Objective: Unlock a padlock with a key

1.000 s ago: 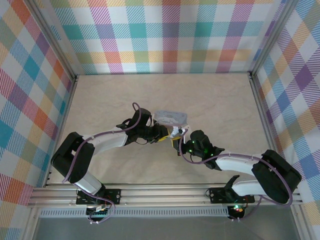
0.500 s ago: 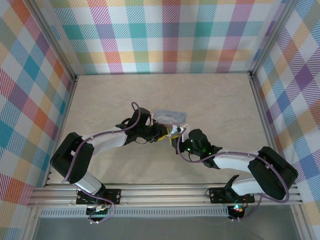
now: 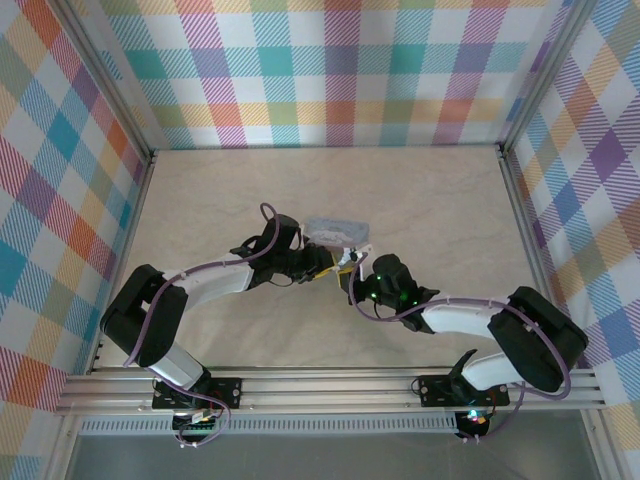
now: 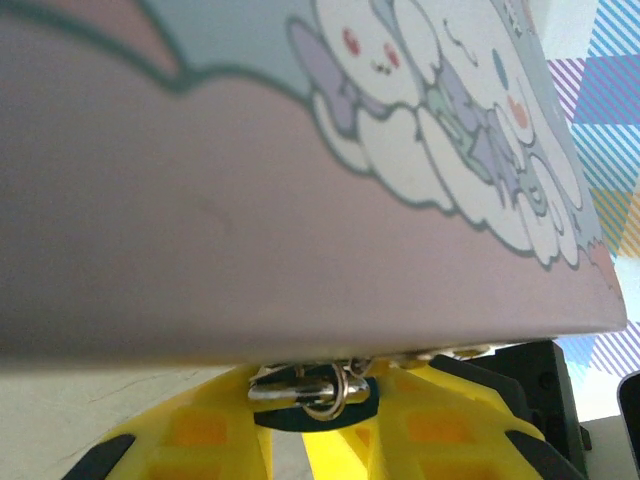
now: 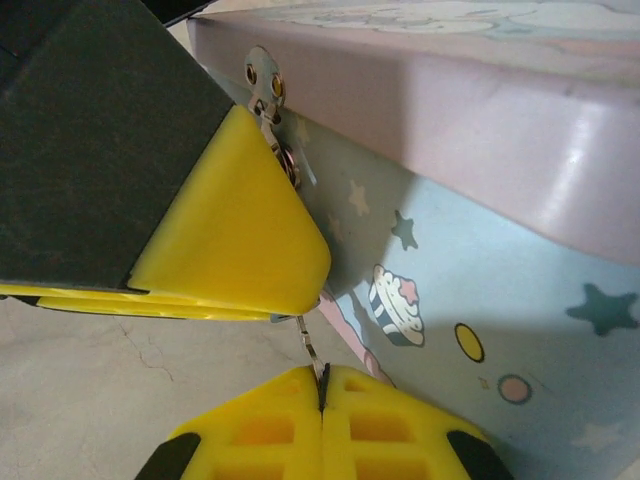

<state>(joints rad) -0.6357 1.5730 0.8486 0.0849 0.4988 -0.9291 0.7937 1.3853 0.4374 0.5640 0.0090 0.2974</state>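
The table [image 3: 200, 200] is bare pale stone, and the tin box [image 3: 338, 230] sits about mid-table, cartoon print on its lid. Everything else crowds the box's near side. The left claw [image 4: 295, 440] reaches in under the lid's edge, its yellow fingers narrow and, as far as I can judge, closed on the padlock [image 4: 305, 392], whose little shackle hangs from the box's hasp [image 5: 263, 75]. The right claw [image 5: 322, 385] is just below that, also against the box's front wall, pinched fully together on the key [image 5: 310, 345], a sliver pointing up toward the left claw's finger.

The padlock looks light, hard and free to swing on the hasp, so it wants holding by the flat sides of its body, keyhole left open. The key is thin, smooth and likely to twist in the pads or bend — best gripped flat on its head.
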